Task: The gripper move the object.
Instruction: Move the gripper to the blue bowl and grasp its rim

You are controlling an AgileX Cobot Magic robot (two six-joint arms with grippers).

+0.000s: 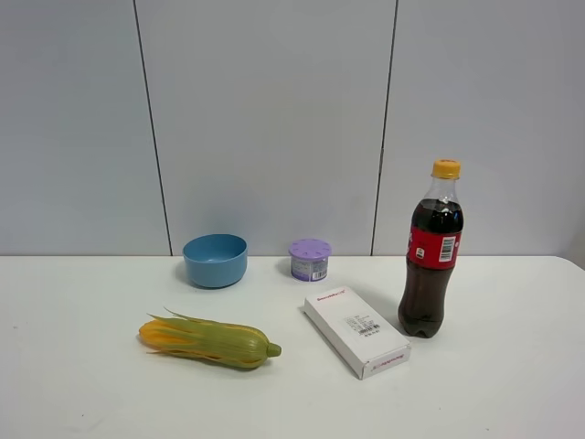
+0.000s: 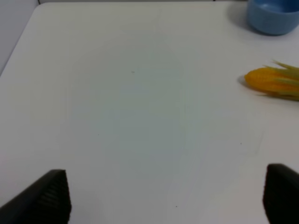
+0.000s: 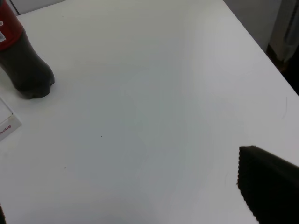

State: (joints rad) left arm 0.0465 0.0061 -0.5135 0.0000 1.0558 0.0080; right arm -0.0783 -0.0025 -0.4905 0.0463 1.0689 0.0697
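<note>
Count on the white tabletop [image 1: 82, 384]: five items, one of each.
- One round light-blue plastic bowl [image 1: 215, 260], upright and open side up, at the rear of the tabletop close to the grey wall.
- One small purple-lidded canister [image 1: 310, 260], near the bowl's right.
- One green-husked corn cob with a yellow end [image 1: 208, 340], lying in front of the bowl.
- One flat white cardboard box [image 1: 356, 330], front-right of the bowl.
- One dark cola bottle with a yellow cap [image 1: 431, 251], upright, well to the bowl's right.

Pincers: two, seen in the wrist views only.
- Left pincer [image 2: 167, 172]: black fingers spread wide, holding nothing, over bare tabletop. The bowl [image 2: 272, 16] is well apart from it, beyond the corn's yellow end [image 2: 273, 83].
- Right pincer [image 3: 121, 179]: also spread and holding nothing, with the bottle base [image 3: 23, 65] and a box corner [image 3: 7, 123] in sight.
</note>
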